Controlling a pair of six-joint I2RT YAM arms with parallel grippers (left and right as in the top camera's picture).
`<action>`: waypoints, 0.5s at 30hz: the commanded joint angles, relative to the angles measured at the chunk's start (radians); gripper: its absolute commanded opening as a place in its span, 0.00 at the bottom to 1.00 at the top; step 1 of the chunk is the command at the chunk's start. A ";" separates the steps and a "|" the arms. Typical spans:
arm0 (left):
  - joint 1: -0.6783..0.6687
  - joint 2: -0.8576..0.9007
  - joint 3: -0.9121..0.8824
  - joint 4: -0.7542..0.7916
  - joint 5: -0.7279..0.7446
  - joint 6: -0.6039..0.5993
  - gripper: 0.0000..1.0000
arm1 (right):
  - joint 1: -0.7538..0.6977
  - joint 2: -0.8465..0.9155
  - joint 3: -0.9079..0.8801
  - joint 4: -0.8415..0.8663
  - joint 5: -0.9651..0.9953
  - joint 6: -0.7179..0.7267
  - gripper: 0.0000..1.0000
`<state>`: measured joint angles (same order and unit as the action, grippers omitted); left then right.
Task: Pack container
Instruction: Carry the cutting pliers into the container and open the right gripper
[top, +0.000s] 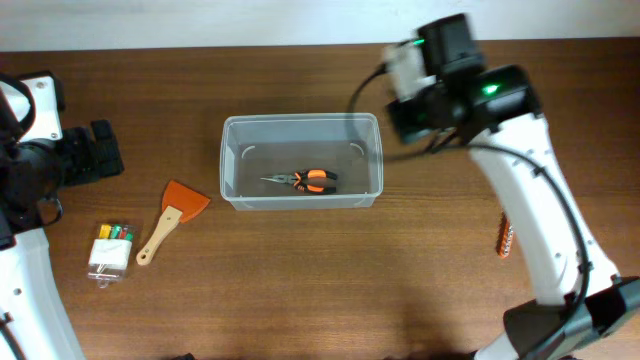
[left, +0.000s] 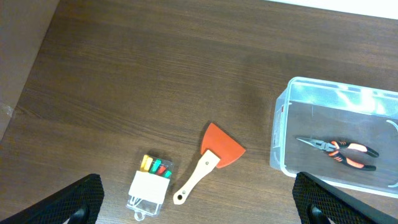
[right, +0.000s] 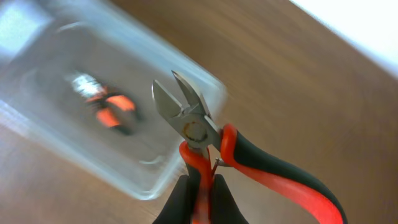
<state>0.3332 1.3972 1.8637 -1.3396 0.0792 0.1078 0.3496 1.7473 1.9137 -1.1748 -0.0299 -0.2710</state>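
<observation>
Right gripper (right: 199, 198) clamped on one steel, red-handled cutter (right: 194, 123); left gripper (left: 199, 202) spread wide; one clear, round-cornered plastic container (top: 229, 160) holding one pair of pliers (top: 308, 180).

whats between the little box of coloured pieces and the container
The orange scraper lies between the small box and the container, clearest in the overhead view.

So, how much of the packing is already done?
One done: needle-nose pliers lie in the container. In hand: the right tool holds diagonal cutters near the container. Left on the table: orange scraper, small box of coloured pieces, and a reddish item I cannot identify.
</observation>
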 joint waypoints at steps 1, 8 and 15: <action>0.002 0.002 0.009 0.002 0.011 0.002 0.99 | 0.118 0.022 0.007 0.006 -0.061 -0.353 0.04; 0.002 0.002 0.009 0.003 0.011 0.002 0.99 | 0.190 0.187 0.007 0.066 -0.103 -0.483 0.04; 0.002 0.002 0.009 0.002 0.011 0.002 0.99 | 0.190 0.405 0.007 0.062 -0.188 -0.499 0.04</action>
<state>0.3332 1.3972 1.8637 -1.3396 0.0792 0.1078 0.5377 2.0945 1.9148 -1.1103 -0.1650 -0.7372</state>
